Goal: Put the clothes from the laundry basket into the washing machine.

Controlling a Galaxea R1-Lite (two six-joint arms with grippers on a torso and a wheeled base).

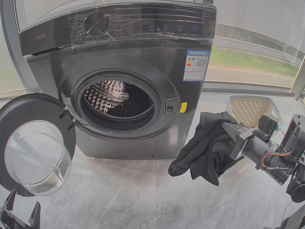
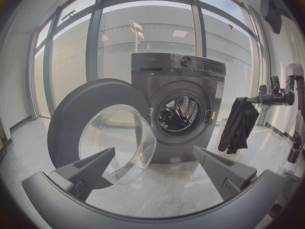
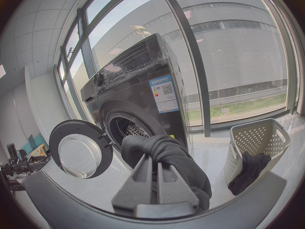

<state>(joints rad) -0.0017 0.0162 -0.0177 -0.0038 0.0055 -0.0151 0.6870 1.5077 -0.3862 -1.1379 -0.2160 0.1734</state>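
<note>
While the left tool [image 2: 154, 150] gapes empty, the right tool [image 3: 153, 164] pinches a black garment [image 1: 206, 150] hanging beneath it.

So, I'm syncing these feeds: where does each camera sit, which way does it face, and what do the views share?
Head view: on the head, looking forward and down at the washing machine; left gripper low left, right gripper holding the black garment at right.
Left wrist view: on the left wrist, facing the machine front past its open gripper.
Right wrist view: on the right wrist, facing machine and laundry basket over its shut gripper.
Shared: all show the open door and garment.
</note>
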